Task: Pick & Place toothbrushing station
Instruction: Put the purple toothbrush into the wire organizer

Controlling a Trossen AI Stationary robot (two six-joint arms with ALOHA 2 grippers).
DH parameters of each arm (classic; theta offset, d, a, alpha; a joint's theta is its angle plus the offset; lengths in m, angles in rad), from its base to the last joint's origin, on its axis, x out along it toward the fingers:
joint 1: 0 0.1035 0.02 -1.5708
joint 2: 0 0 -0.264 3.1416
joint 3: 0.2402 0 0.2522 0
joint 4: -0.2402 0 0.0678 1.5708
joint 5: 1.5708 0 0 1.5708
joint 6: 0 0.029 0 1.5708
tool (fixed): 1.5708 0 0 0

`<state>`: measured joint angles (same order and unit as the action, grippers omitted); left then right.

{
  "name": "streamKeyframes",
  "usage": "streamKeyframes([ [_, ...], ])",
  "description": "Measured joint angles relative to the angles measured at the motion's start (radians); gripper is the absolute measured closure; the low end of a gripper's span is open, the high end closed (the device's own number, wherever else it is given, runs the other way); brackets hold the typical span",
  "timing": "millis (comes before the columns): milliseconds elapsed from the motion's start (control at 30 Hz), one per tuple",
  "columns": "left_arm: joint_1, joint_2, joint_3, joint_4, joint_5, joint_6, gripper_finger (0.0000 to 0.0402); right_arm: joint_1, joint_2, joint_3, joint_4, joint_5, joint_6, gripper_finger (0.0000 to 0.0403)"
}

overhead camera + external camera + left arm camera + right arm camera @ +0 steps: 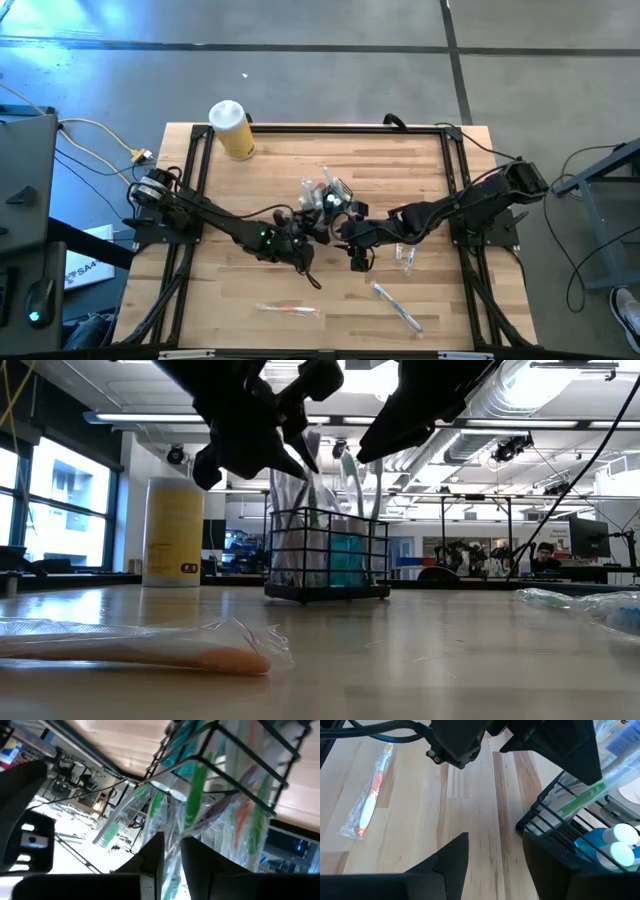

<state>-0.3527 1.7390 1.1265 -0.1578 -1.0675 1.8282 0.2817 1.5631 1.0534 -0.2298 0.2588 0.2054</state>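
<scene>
The black wire caddy [325,195] stands on its base at the table's middle. It holds several plastic-wrapped toothbrushes and blue tubes with white caps [620,845], and also shows in the low view [328,555]. My left gripper [313,217] is above the caddy's left side, its fingers nearly together around a wrapped toothbrush [172,820] that stands in the caddy. My right gripper [346,224] is open at the caddy's near right side [555,827]. One of its fingers [560,870] hides part of the caddy's rim, and I cannot tell whether it touches. My left gripper [172,855] pinches the clear wrapper of a toothbrush [172,837] between its two fingers, near its upper end. The fingers slant down from the near left [300,455]. The wrapped brush stands tilted with its lower end in the caddy.
A yellow jar with a white lid [232,128] stands at the far left corner. Wrapped toothbrushes lie on the near part of the table [288,310] [398,305], and another wrapped item lies right of the caddy [405,258]. Black frame rails [190,200] run along the table's sides.
</scene>
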Motion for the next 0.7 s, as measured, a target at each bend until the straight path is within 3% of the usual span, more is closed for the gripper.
streamKeyframes([
  [233, 0.0, 0.0, 0.0, -0.063, 0.001, 0.003, 0.0343, 0.0, 0.0, 0.0, 0.0, 0.0, 0.0, 0.0223],
  [700, -0.001, 0.0, 0.0, -0.111, -0.164, 0.0, 0.0343, 0.0, 0.0, 0.0, 0.0, 0.0, 0.0, 0.0223],
])
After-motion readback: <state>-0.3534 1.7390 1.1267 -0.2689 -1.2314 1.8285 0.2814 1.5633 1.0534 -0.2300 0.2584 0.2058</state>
